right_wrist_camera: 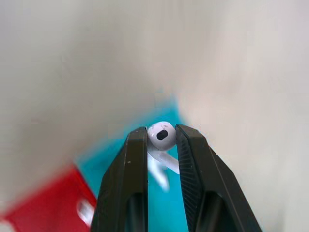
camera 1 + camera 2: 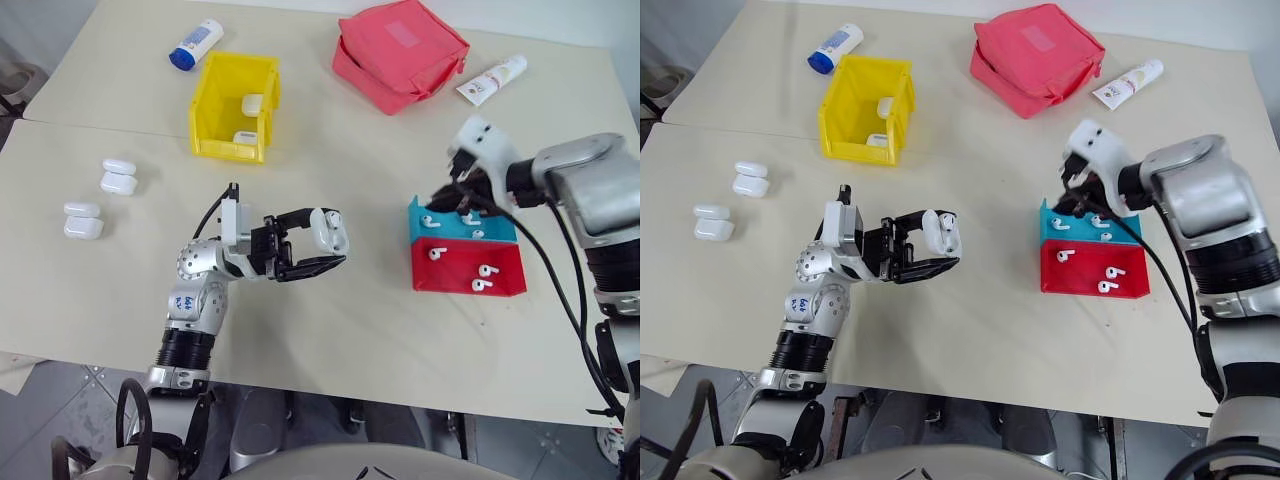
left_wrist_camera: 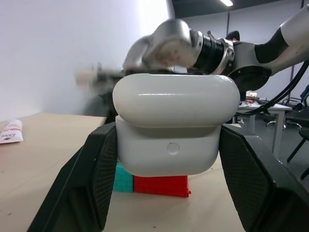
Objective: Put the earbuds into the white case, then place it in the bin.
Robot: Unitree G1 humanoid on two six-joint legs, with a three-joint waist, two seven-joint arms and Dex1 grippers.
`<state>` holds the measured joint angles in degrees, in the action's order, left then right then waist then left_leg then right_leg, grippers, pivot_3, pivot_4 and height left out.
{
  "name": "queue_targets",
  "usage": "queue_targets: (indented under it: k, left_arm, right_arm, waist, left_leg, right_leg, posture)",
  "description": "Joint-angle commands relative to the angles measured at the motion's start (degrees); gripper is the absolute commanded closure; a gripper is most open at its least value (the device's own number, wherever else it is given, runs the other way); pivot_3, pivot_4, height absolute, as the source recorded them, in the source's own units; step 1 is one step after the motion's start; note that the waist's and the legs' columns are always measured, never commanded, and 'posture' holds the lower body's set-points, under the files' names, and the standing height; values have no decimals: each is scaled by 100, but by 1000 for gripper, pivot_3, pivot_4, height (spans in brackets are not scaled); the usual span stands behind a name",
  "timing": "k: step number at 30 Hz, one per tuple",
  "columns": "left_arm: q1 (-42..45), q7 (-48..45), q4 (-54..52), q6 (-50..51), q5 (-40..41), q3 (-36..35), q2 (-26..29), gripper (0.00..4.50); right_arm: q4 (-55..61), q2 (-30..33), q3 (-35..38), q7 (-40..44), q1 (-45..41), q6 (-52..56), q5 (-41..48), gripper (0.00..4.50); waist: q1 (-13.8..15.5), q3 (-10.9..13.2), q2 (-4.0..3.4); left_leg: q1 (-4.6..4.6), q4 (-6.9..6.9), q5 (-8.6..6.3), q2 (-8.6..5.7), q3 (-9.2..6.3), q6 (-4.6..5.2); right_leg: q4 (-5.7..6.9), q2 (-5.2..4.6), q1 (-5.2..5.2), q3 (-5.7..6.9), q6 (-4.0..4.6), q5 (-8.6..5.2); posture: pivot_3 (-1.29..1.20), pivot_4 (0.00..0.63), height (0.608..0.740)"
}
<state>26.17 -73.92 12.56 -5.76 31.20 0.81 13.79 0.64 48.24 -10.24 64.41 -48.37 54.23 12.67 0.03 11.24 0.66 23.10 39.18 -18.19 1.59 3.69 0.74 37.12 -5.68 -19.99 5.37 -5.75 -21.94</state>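
My left gripper (image 2: 336, 240) is shut on the white case (image 2: 328, 230) and holds it above the middle of the table; the case (image 3: 176, 125) sits between both black fingers with its lid side up. My right gripper (image 1: 162, 134) is shut on one white earbud (image 1: 162, 136), gripped by its head with the stem hanging below. That gripper (image 2: 447, 197) hovers just over the blue tray (image 2: 500, 230). Several more earbuds (image 2: 487, 270) lie in the blue tray and the red tray (image 2: 455, 278). The yellow bin (image 2: 215, 100) stands at the back left, with two white cases inside.
Two spare white cases (image 2: 118, 177) (image 2: 82, 221) lie at the left of the table. A red fabric pouch (image 2: 400, 55) sits at the back, beside a white tube (image 2: 492, 80). A blue-capped bottle (image 2: 196, 45) lies behind the bin.
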Motion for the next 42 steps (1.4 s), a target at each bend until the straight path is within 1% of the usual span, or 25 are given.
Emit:
queue_targets:
  k: [1,4,5,8,10,12,14,17,19,22,30,36,42]
  left_arm:
    - [124,-155,117,-116,3,-71,59,1689]
    - [258,-270,276,-87,22,-82,103,1689]
    - [283,-307,310,-84,28,-90,118,1689]
    - [462,-441,529,-97,10,-107,145,1689]
    - [580,-529,668,-124,-8,-104,136,1689]
    - [688,-619,795,-156,-22,-98,122,1689]
    - [772,-680,888,-185,-28,-106,110,1689]
    - [909,-760,1024,-239,-34,-110,70,1689]
    - [971,-802,1057,-261,-35,-95,37,1689]
    - [982,-835,928,-193,9,-65,-12,1689]
    - [705,-864,276,209,158,28,-2,1689]
    - [558,-808,-6,402,154,30,26,1689]
    - [651,-702,36,485,153,-86,56,1689]
  right_arm:
    - [774,-162,943,-127,531,-179,644,3992]
    - [1462,-564,1717,-274,1148,-385,1299,3992]
    - [1618,-672,1857,-330,1262,-395,1468,3992]
    - [2361,-1243,2299,-695,1643,18,2403,3992]
    - [2791,-1736,2542,-1156,1772,439,3219,3992]
    - [3177,-2080,2581,-1610,1940,835,3918,3992]
    - [3408,-2258,2540,-2020,2080,1076,4380,3992]
    - [3660,-2596,2344,-2666,2310,1128,4861,3992]
    - [3718,-2811,2196,-3050,2370,1052,4991,3992]
    - [3693,-2891,1964,-3276,2458,825,4892,3992]
    - [3470,-2652,1633,-3198,2544,194,4513,3992]
    - [3476,-2439,1524,-3203,2629,124,4638,3992]
    - [3531,-2253,1469,-3233,2741,158,4804,3992]
  waist:
    - [10,0,1]
    - [9,0,0]
    - [8,0,0]
    - [4,0,0]
    - [-18,0,0]
    - [-22,0,0]
    - [-14,0,0]
    - [-13,0,0]
    - [-14,0,0]
    - [-16,-1,0]
    - [-20,-1,-1]
    - [-19,-1,-1]
    - [-17,-1,-1]
  left_leg:
    - [0,0,0,-1,-3,0]
    - [1,0,0,-4,-6,0]
    - [1,0,0,-5,-4,0]
    - [1,1,4,-3,-6,1]
    - [-2,1,6,0,-6,-3]
    - [-2,1,9,1,-5,-6]
    - [-2,1,10,-2,-6,-5]
    - [-2,1,10,-7,-6,-3]
    - [-2,1,11,-8,-7,-3]
    - [0,1,11,-10,-5,-3]
    - [0,0,11,-11,-3,-2]
    - [0,0,12,-8,-3,-2]
    - [0,0,12,-9,-2,0]
  right_leg:
    - [-1,-1,3,3,0,0]
    - [-1,-2,4,6,0,0]
    - [0,-1,3,5,0,0]
    - [4,2,2,5,0,0]
    - [10,4,2,4,0,0]
    - [20,5,-3,0,0,0]
    - [29,3,-6,-1,0,0]
    - [30,0,-6,-5,0,0]
    - [30,0,-8,-5,0,0]
    - [32,0,-13,-7,0,0]
    - [34,2,-16,-14,0,0]
    - [35,2,-17,-16,0,0]
    - [35,1,-16,-17,1,0]
  posture:
    - [0,150,740]
    - [0,150,740]
    - [0,150,740]
    - [0,150,740]
    - [0,150,740]
    - [0,150,740]
    - [0,150,740]
    - [0,150,740]
    - [0,150,740]
    - [0,150,740]
    - [0,150,740]
    - [0,150,740]
    - [0,150,740]
